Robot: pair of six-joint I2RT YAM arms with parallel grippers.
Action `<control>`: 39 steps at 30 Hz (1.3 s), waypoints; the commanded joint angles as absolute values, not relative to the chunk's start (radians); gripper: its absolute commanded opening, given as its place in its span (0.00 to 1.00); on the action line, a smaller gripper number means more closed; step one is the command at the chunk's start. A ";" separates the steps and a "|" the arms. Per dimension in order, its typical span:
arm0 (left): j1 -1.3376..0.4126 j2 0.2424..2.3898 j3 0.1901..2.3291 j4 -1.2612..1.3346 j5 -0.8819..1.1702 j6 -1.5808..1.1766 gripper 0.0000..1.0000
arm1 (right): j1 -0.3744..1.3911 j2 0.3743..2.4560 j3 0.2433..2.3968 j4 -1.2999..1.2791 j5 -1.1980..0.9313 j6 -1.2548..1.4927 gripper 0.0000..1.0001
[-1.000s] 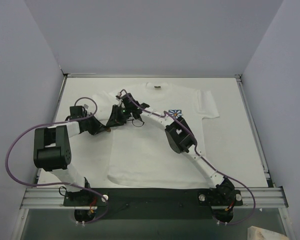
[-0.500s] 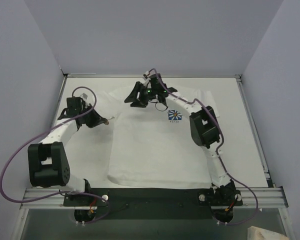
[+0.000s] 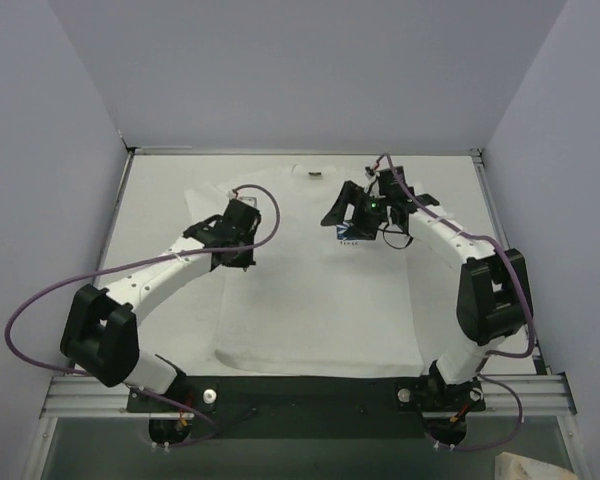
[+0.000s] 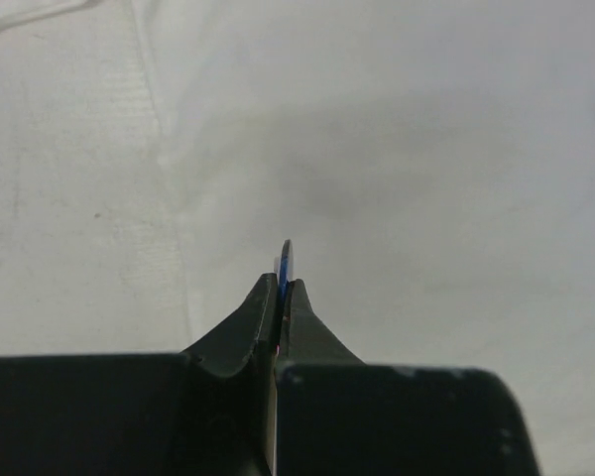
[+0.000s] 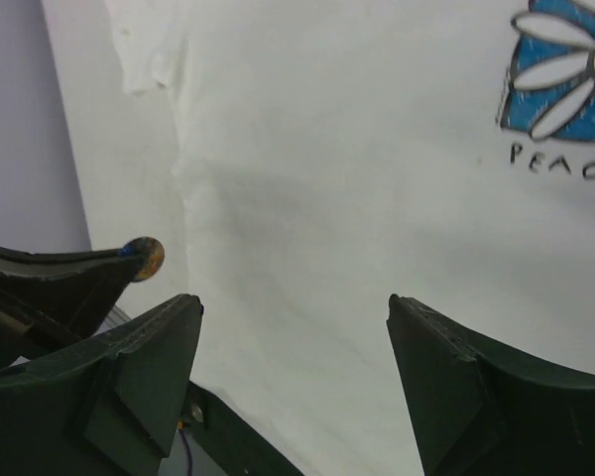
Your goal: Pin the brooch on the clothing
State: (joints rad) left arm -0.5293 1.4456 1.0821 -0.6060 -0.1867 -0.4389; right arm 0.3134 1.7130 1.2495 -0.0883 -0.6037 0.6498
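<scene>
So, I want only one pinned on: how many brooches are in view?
1. The brooch is pinched edge-on in the shut left hand, held over the T-shirt. None shows lying on the shirt, though parts of it are hidden.

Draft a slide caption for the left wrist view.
Left gripper shut on the brooch, seen edge-on, with the white T-shirt filling the background.

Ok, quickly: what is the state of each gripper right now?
Left gripper: shut on the brooch.
Right gripper: open, holding nothing, over the T-shirt.
</scene>
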 commanded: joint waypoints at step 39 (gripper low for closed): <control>-0.550 0.954 0.511 -0.240 0.118 -0.690 0.75 | 0.775 1.640 1.057 -0.071 -0.406 0.500 0.65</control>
State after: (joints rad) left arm -0.6704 0.9722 0.5831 -0.4416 -0.1921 -0.7391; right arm 0.7509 1.5478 0.9810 -0.1497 -0.2836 0.4713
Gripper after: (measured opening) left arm 0.782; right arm 0.746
